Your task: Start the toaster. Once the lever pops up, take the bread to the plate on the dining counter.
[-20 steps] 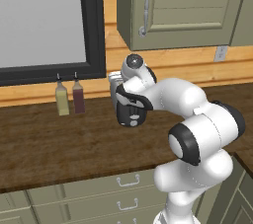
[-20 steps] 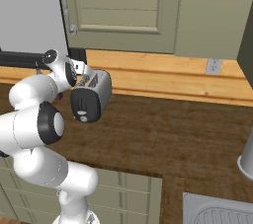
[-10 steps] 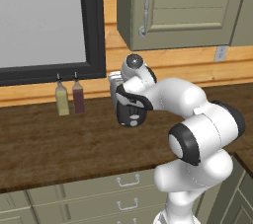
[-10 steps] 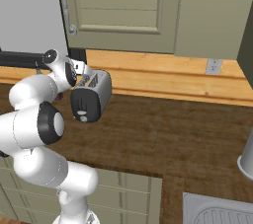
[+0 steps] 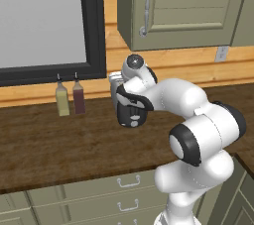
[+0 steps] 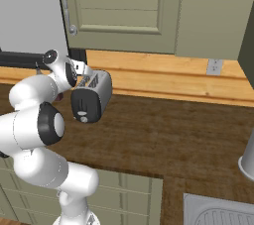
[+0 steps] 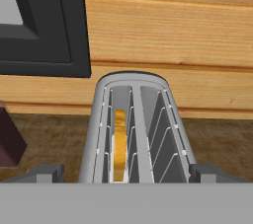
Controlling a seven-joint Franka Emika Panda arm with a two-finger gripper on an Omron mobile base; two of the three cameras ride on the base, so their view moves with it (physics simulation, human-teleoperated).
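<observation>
Toaster (image 5: 130, 114) in the left base view: on the dark wood worktop (image 5: 44, 147), mostly hidden behind the arm's wrist, black end panel facing the camera. Hand sits right over it, so the jaws themselves are masked by the wrist here. Two bottles (image 5: 69, 98) stand against the wall, well off to the far side of the hand, under the black window frame (image 5: 94, 26). Olive cabinet (image 5: 183, 8) hangs above, drawers (image 5: 99, 196) below the worktop edge.

Right base view: toaster (image 6: 92, 95) is clearer, silver body angled, black end panel toward the camera, two slots on top. Gripper (image 6: 81, 67) hangs just above the toaster's back end, close to touching; can't tell contact. Wall outlet (image 6: 214, 66) sits well apart on the wood backsplash. Sink (image 6: 218, 211) corner shows at the bottom edge, and a grey vessel (image 6: 248, 159) stands at the edge of the picture, far from the hand.

Hand view: looking down the length of the toaster (image 7: 133, 129), which sits directly ahead between the two fingertips (image 7: 47, 172). Jaws are spread fully wide, one tip on each side of the body, nothing grasped. Bread (image 7: 119, 144) is down inside the slot nearer the window frame, only a thin golden edge visible. The other slot is bare wire. Dark red bottle (image 7: 10, 141) stands beside the toaster, past the fingertip on the bread's side.
</observation>
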